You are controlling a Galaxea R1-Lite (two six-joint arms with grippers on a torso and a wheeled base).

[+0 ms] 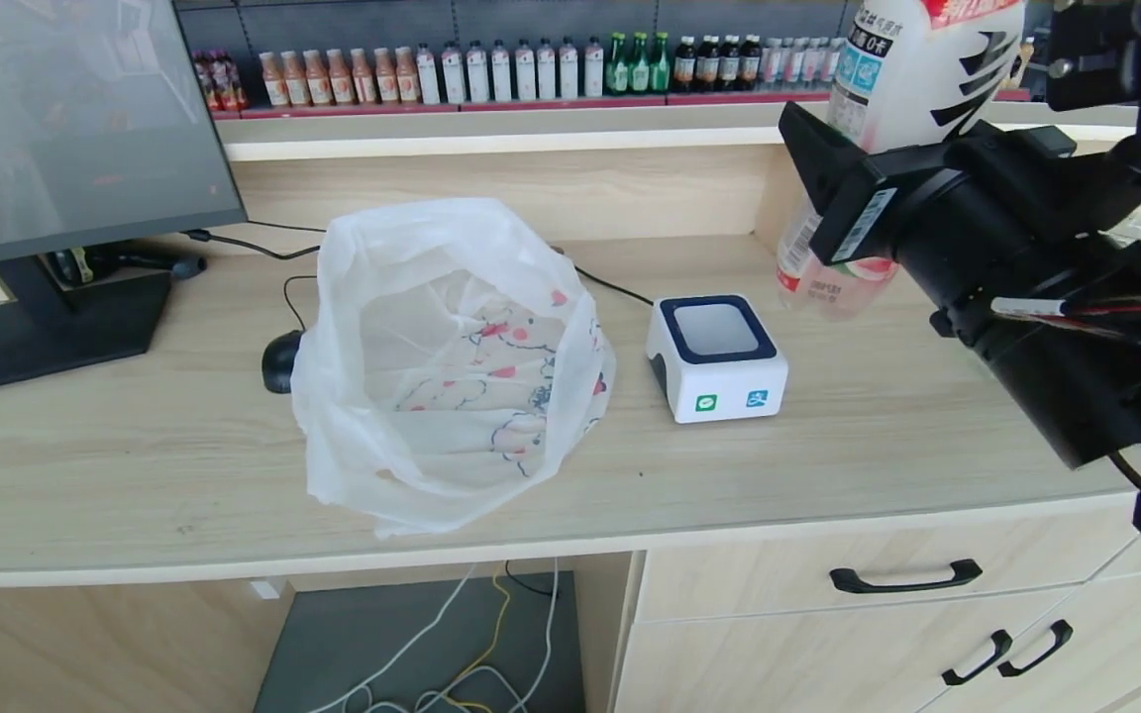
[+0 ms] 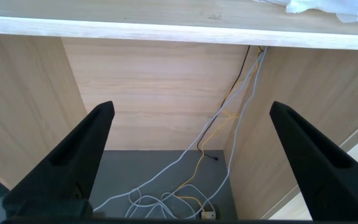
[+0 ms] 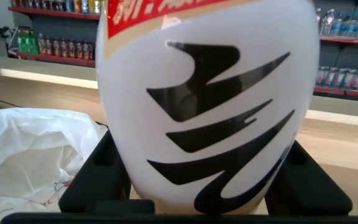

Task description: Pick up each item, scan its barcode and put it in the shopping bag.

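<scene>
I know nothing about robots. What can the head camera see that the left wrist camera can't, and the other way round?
Only the head view: the scanner, the monitor, the drawers, and the right gripper holding a bottle above the counter.
Only the left wrist view: the left gripper, open, below the counter's edge.
Both: the counter, the shopping bag and the cables underneath.

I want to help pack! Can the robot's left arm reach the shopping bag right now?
Probably not yet. The left gripper sits low in front of the counter, which is between it and the shopping bag. It would need to rise first.
</scene>
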